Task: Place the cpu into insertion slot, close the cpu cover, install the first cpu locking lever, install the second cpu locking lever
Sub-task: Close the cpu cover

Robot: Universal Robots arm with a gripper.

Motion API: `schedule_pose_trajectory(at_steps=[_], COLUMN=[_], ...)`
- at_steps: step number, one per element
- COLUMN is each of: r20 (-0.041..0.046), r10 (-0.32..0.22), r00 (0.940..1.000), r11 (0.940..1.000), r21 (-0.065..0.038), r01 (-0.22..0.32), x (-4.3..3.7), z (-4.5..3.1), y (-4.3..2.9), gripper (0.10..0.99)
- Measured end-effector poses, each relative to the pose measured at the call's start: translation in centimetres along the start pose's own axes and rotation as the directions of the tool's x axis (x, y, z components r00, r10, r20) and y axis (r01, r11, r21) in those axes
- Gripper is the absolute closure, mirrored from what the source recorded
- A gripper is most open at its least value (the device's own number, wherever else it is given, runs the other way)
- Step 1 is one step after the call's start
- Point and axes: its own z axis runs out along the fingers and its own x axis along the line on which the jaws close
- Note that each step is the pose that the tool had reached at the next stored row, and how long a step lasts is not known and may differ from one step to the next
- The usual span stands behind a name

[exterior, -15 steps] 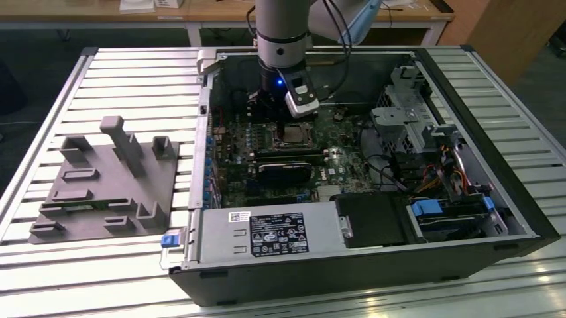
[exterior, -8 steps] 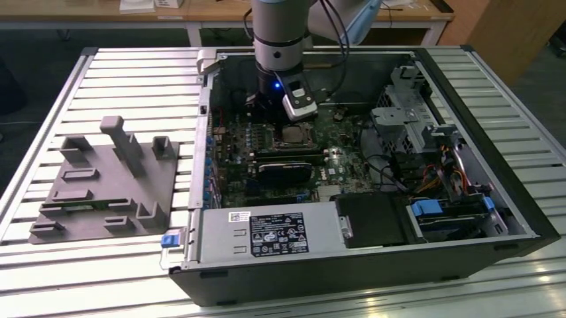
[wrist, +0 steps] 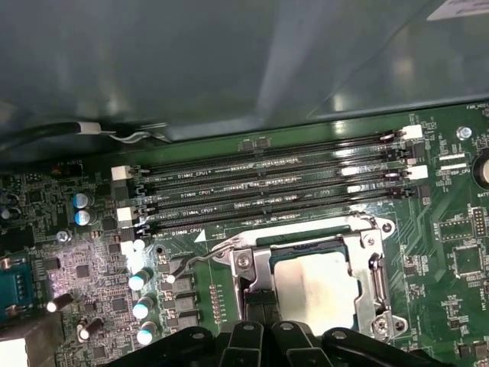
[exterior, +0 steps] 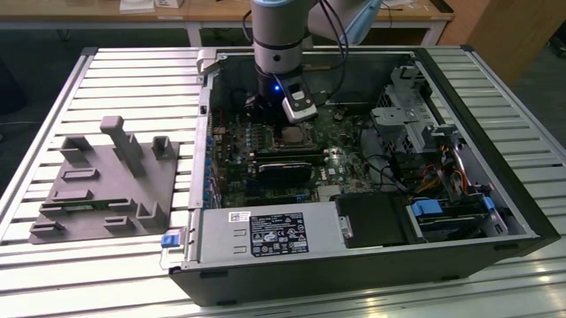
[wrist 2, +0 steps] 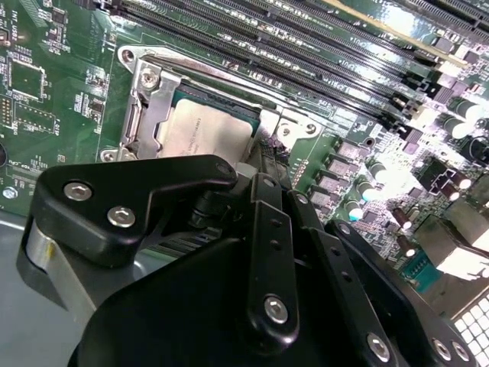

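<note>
Work is centring on the processor socket as I am watching from the remote station. The cpu (wrist: 317,287), a small thin square chip with a pale silvery-tan metal face, is sitting in its slot on the green motherboard (wrist: 76,264). It is also showing in the second wrist view (wrist 2: 205,130) and, much smaller, in the exterior view (exterior: 292,138).

The cpu cover (wrist: 368,279), a thin silvery metal frame with a large square opening, is lying down around the chip. Its bars are framing the chip's edges in both wrist views (wrist 2: 153,107). A thin bent wire lever (wrist: 200,258) is reaching out from the socket's corner across the board.

The black gripper (wrist: 260,306) is hanging just at the socket's edge, beside the chip and carrying nothing that I am seeing. In the second wrist view (wrist 2: 263,157) its linkages are covering the near side of the socket. The pincer is closed.

Long black memory slots (wrist: 267,191) are running just beside the socket. In the exterior view the arm is reaching down with the gripper (exterior: 296,126) into the open black computer case (exterior: 372,265). The case is lying on a slatted metal table (exterior: 132,73), with a grey moulded fixture tray (exterior: 106,185) toward the exterior view's left.
</note>
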Motion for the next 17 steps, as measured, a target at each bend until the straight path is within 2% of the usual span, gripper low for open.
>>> schedule_pose_trajectory(at_steps=[8,12,17], r20=[0.0000,0.0000,-0.0001], r10=[0.000,0.000,0.000], r00=[1.0000,1.0000,1.0000], r11=[1.0000,1.0000,1.0000], r21=[0.000,0.000,0.000], r01=[0.000,0.000,0.000], x=[-0.01,-0.03,-0.07], z=[-0.12,-0.69,-1.80], y=[0.00,0.01,0.02], gripper=[0.980,0.980,0.980])
